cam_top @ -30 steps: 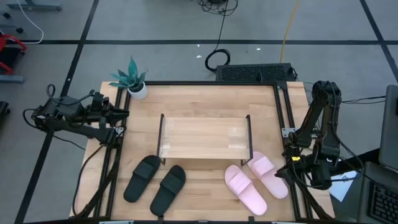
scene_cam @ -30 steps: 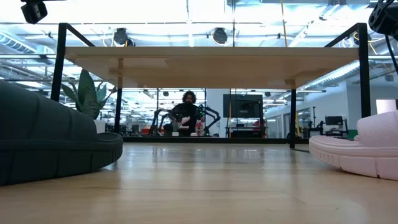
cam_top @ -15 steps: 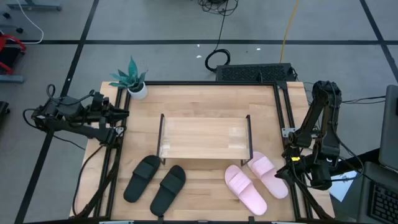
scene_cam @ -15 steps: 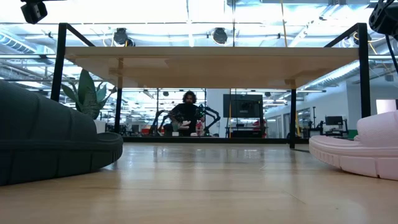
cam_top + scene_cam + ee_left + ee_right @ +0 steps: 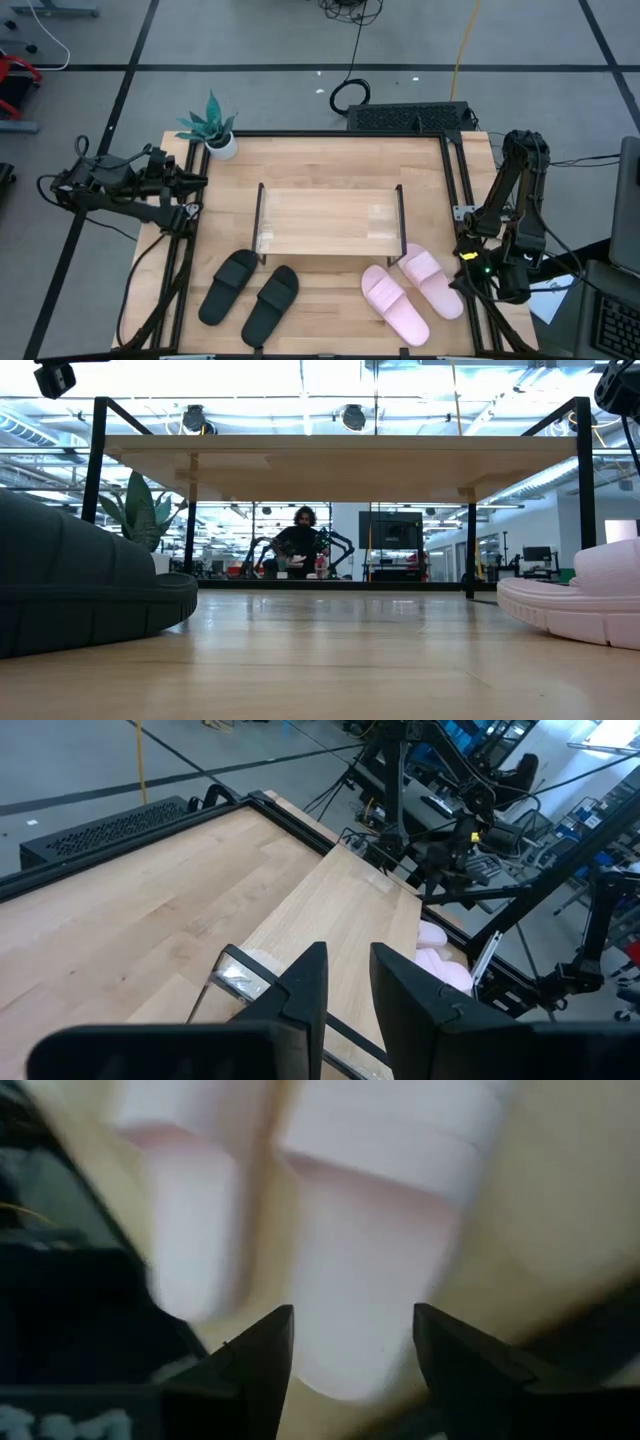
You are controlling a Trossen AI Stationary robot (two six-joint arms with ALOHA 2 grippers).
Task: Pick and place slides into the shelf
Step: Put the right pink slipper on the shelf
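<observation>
The shelf (image 5: pixel 330 220) stands mid-table on its thin black end frames, and nothing lies on its top board. Two black slides (image 5: pixel 250 294) rest sole-down at the near left. Two pink slides (image 5: pixel 412 292) rest sole-down at the near right, by the shelf's right end. My right gripper (image 5: pixel 466 278) hangs open just right of the pink slides, pointing steeply down; the right wrist view shows a pink slide (image 5: pixel 370 1280) beyond its fingers (image 5: pixel 270 1360). My left gripper (image 5: pixel 348 990) waits at the table's left edge, its fingers narrowly apart with nothing between them.
A potted plant (image 5: pixel 213 130) stands at the table's far left corner. A black box (image 5: pixel 410 117) lies along the far edge, and a laptop (image 5: pixel 610 315) sits off the right side. Bare wood lies under and in front of the shelf (image 5: pixel 330 455). A person (image 5: pixel 300 540) sits far behind.
My right gripper has turned a little at the wrist above the table's right edge, staying in place beside the pink slides. The slides and the shelf have not moved.
</observation>
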